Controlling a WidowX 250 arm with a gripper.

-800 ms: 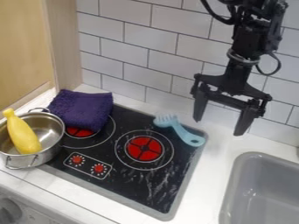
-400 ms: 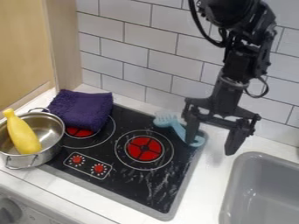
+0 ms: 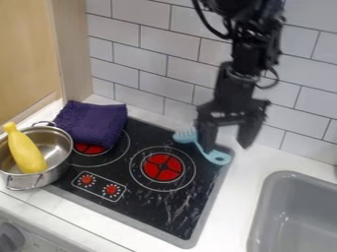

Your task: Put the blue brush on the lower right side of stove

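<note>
My gripper (image 3: 227, 146) hangs open over the back right corner of the stove, its two fingers apart. The left finger is in front of part of the blue brush; the right finger hangs over the counter beside the stove. The blue brush (image 3: 217, 157) lies on the back right part of the stove (image 3: 172, 205), bristle end toward the back left and rounded handle end near the right edge. Nothing shows held between the fingers. Whether the left finger touches the brush I cannot tell.
A metal pot (image 3: 58, 165) with a yellow object (image 3: 26, 151) in it stands at the stove's left. A folded purple cloth (image 3: 91, 124) lies on the back left. The grey sink (image 3: 275, 199) is at the right, and a tiled wall (image 3: 152, 61) rises behind.
Over the earlier frames my gripper came down and to the left; since the latest of them it has shifted further left and slightly up. The brush looks unmoved.
</note>
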